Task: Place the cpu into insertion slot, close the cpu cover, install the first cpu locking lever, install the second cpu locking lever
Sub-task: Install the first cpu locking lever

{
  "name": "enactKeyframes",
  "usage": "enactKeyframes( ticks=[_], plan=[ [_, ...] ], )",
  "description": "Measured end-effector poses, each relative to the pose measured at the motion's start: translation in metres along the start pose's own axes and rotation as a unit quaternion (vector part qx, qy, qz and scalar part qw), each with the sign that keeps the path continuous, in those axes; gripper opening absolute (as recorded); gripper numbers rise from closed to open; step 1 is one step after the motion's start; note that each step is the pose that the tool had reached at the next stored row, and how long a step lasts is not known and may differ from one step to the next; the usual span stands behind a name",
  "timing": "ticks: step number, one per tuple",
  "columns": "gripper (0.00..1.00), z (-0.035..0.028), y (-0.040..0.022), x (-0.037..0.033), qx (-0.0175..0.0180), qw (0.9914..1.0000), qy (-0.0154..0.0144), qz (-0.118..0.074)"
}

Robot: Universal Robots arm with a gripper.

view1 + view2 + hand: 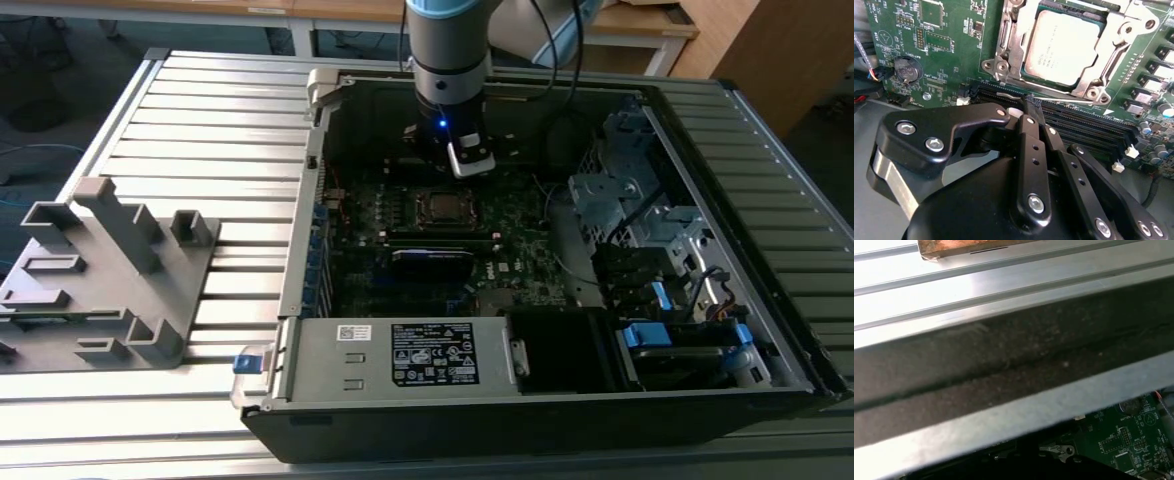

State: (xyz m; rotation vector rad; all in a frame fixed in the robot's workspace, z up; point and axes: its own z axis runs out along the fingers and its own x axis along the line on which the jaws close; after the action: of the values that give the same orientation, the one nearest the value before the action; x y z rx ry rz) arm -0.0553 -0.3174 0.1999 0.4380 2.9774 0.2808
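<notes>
The cpu lies flat in the insertion slot, its dull silver face up. The cpu cover, a silvery frame, lies down around it. My gripper is shut, its black fingertips pressed together just off the socket's edge, over the memory slots. A thin silvery locking lever end sits right at the fingertips; I cannot tell whether they touch it. In the exterior view the gripper hangs inside the open case, just behind the socket.
The green motherboard carries a coin battery. The case wall stands close to the arm. A white-labelled power-supply box and drive bays fill the case's front and right. A grey fixture sits on the slotted table.
</notes>
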Motion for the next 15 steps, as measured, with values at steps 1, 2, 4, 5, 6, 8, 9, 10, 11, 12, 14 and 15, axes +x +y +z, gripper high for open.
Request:
enactKeyframes(
  ticks=[1,2,4,5,6,8,9,10,11,12,14,15],
  plan=[
    [0.11,0.0001,-0.0001,0.0003,-0.0002,1.00000,-0.0005,0.000],
    [0.11,0.0001,-0.0001,0.0006,-0.0002,1.00000,-0.0010,0.000],
    [0.11,0.0003,0.0000,0.0013,-0.0004,1.00000,-0.0015,0.001],
    [0.11,0.0003,0.0000,0.0015,-0.0004,1.00000,-0.0016,0.001],
    [0.11,0.0004,0.0001,0.0017,-0.0005,1.00000,-0.0017,0.001],
    [0.11,0.0004,0.0002,0.0019,-0.0004,1.00000,-0.0017,0.001],
    [0.11,0.0004,0.0002,0.0020,-0.0004,1.00000,-0.0017,0.001],
    [0.11,0.0004,0.0002,0.0020,-0.0005,1.00000,-0.0017,0.001],
    [0.11,0.0004,0.0003,0.0021,-0.0005,1.00000,-0.0017,0.001],
    [0.11,0.0005,0.0005,0.0021,-0.0004,1.00000,-0.0017,0.001],
    [0.11,0.0006,0.0005,0.0021,-0.0004,1.00000,-0.0017,0.001],
    [0.11,0.0008,0.0005,0.0021,-0.0003,1.00000,-0.0017,0.001]
  ],
)
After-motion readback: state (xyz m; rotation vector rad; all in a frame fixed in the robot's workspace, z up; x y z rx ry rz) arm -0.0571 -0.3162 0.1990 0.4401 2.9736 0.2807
